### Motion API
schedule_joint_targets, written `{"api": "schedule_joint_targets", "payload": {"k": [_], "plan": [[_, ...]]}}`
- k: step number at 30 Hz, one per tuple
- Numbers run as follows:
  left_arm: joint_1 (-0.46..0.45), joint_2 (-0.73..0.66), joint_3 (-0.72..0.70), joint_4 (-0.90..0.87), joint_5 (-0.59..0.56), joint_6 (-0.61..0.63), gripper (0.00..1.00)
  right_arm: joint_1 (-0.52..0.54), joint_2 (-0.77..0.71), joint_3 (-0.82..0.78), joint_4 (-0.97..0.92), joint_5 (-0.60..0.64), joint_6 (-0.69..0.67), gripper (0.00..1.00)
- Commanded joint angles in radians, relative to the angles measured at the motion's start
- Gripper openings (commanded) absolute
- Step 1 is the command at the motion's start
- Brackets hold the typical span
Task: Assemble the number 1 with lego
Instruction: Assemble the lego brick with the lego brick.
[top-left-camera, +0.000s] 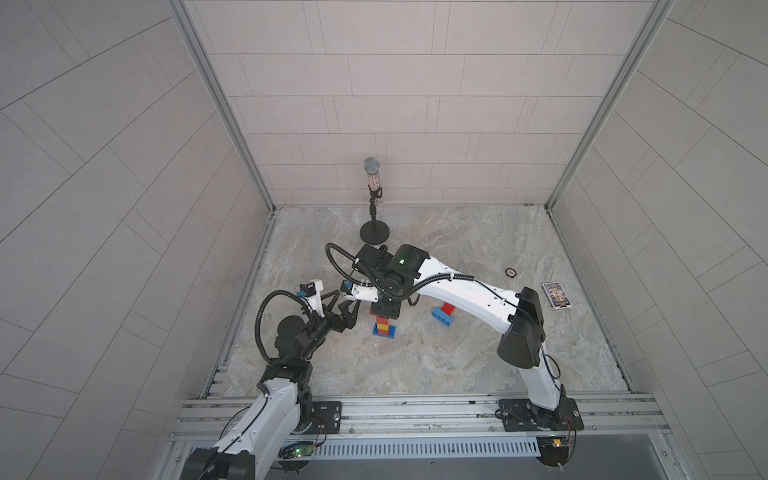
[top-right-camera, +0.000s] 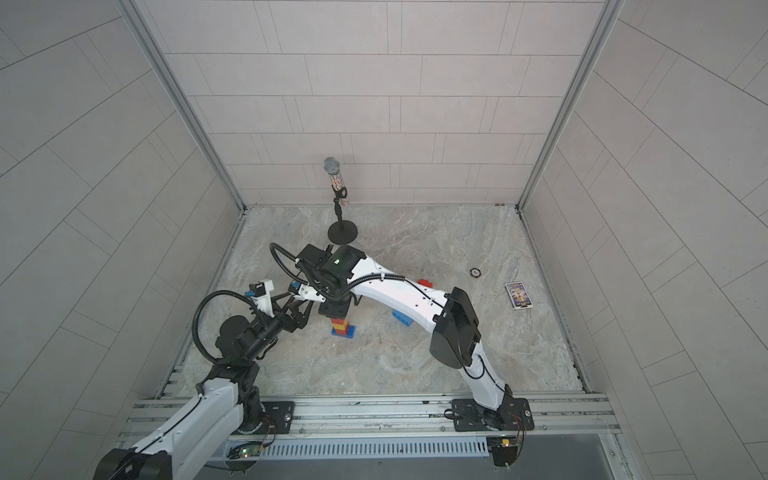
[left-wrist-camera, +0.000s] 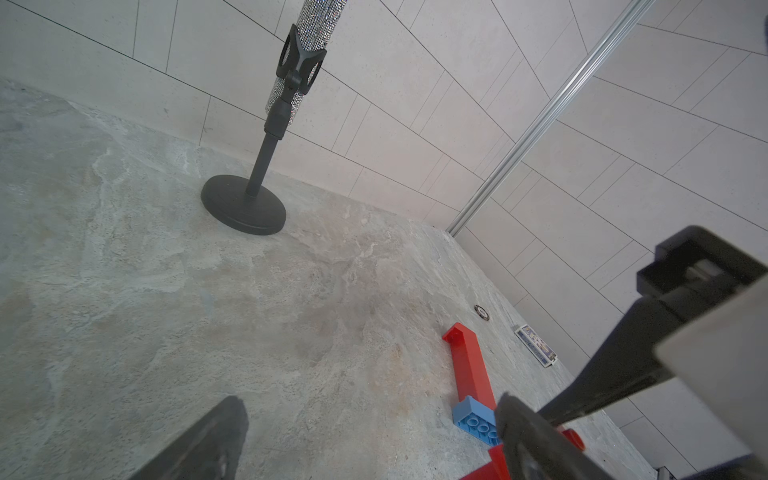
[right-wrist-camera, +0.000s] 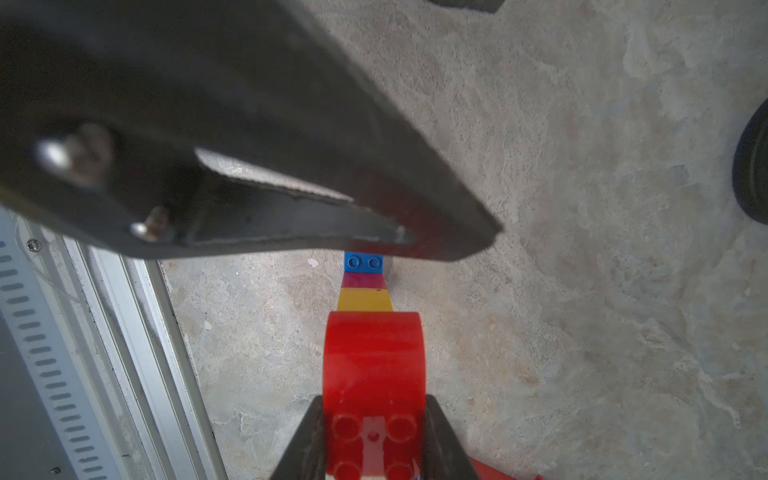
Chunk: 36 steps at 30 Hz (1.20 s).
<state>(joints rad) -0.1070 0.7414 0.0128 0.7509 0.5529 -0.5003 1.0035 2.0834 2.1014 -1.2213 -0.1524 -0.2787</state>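
Observation:
An upright lego tower stands on a dark blue base brick, with red and yellow layers above it. My right gripper points down over the tower and is shut on its top red brick. My left gripper hangs open just left of the tower, holding nothing. Right of the tower a light blue brick lies on the table, joined to a lying red column.
A microphone on a round black stand stands behind the arms. A small printed card box and a small dark ring lie at the right. Walls close three sides; an aluminium rail runs along the front.

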Motion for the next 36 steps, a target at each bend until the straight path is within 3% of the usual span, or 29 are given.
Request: {"api": "schedule_joint_targets", "payload": {"k": [1,11,26,36], "plan": [[0.003,-0.007,0.027,0.029,0.004,0.003,1.0,0.003,0.022,-0.003,-0.057,-0.003,0.004,0.1],[0.003,-0.011,0.026,0.028,0.003,0.003,1.0,0.001,0.033,-0.024,-0.053,-0.005,0.003,0.1],[0.002,-0.014,0.026,0.027,0.002,0.003,1.0,-0.023,0.11,-0.08,-0.058,-0.107,-0.041,0.07],[0.003,-0.009,0.028,0.025,0.0,0.002,1.0,-0.019,0.138,-0.155,-0.054,-0.031,-0.046,0.03]]}}
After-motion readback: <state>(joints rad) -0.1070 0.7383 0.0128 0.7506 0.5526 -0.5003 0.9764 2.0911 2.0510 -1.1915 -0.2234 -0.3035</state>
